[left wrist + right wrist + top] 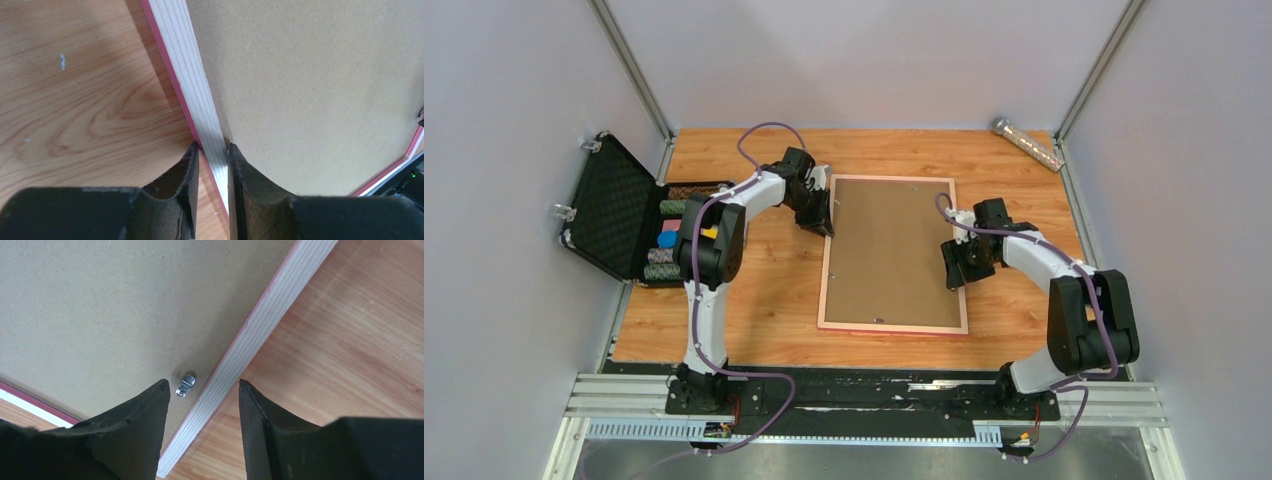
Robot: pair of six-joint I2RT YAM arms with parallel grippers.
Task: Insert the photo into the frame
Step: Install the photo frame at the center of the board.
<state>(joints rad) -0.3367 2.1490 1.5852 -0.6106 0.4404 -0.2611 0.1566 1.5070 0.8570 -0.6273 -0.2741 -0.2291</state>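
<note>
The frame (892,327) lies back-up in the middle of the table, with the brown backing board (892,250) filling it. The photo is hidden. My left gripper (824,215) is at the frame's left rail near the far corner. In the left wrist view the left gripper (214,149) is shut on that pale rail (187,65), one finger outside against the pink edge and one inside by the board (310,90). My right gripper (956,268) is at the right rail. In the right wrist view the right gripper (202,384) stands open astride the rail (265,320), beside a small metal clip (186,385).
An open black case (619,210) holding poker chips sits at the table's left edge. A silver cylinder (1027,143) lies at the back right corner. Grey walls close in on three sides.
</note>
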